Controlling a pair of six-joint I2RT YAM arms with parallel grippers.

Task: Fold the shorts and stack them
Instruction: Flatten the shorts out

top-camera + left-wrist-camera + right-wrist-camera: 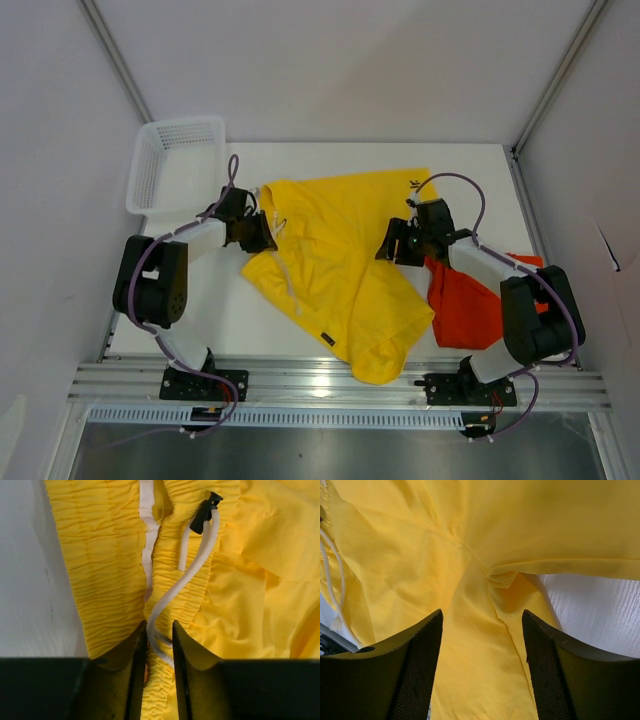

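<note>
The yellow shorts (340, 260) lie spread across the middle of the table, waistband to the left. My left gripper (262, 232) is shut on the ruched waistband (160, 690) and a loop of the white drawstring (180, 582). My right gripper (392, 246) is open over the shorts' right side, its fingers (420, 655) straddling a fabric fold near the crotch seam (485, 630). The orange-red shorts (468, 300) lie bunched at the right, partly under my right arm.
A white mesh basket (175, 162) stands at the back left corner. White tabletop (230, 320) shows left of the yellow shorts. Grey walls close in on both sides, and a metal rail runs along the near edge.
</note>
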